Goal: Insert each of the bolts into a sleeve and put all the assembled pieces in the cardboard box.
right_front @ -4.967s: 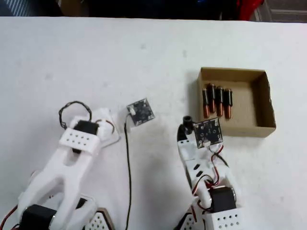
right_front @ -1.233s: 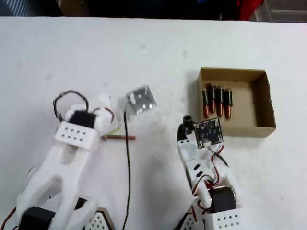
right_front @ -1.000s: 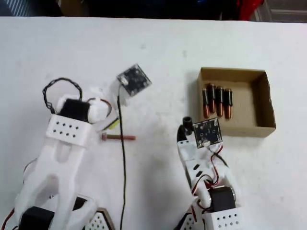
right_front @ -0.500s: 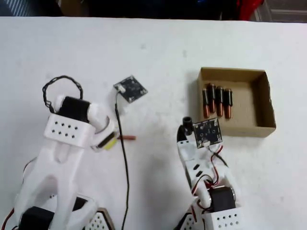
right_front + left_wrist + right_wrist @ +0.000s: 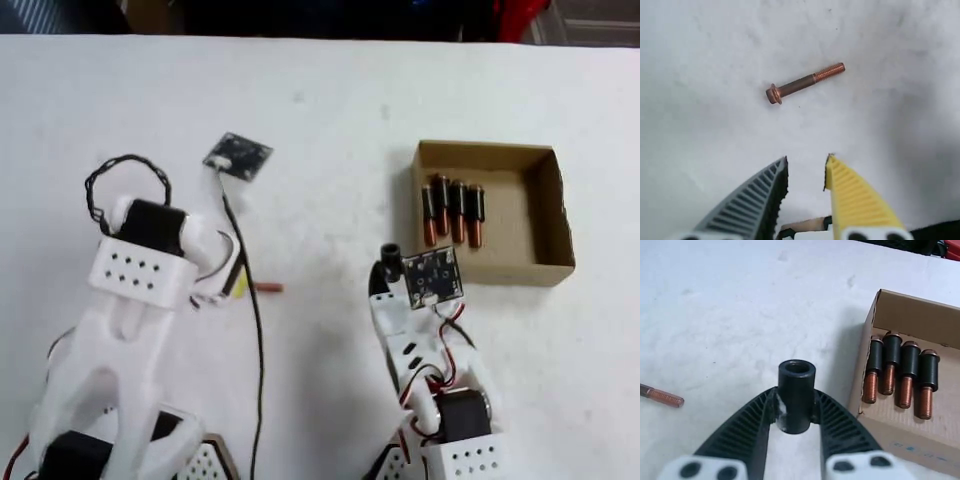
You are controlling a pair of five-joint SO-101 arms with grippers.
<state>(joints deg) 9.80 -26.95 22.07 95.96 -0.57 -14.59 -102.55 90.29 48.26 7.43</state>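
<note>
Now | bolt (image 5: 805,83) flat, axis L-R, threads twd box (image 5: 490,148) | sleeve (image 5: 796,385) upright

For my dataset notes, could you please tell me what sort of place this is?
Probably a robotics lab bench: a plain white table carries a small brown cardboard box of sleeved bolts, a loose copper-coloured bolt, and the right gripper holds a black cylindrical sleeve.

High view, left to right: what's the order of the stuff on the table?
left gripper → bolt → sleeve in the right gripper → cardboard box holding four assembled pieces
</note>
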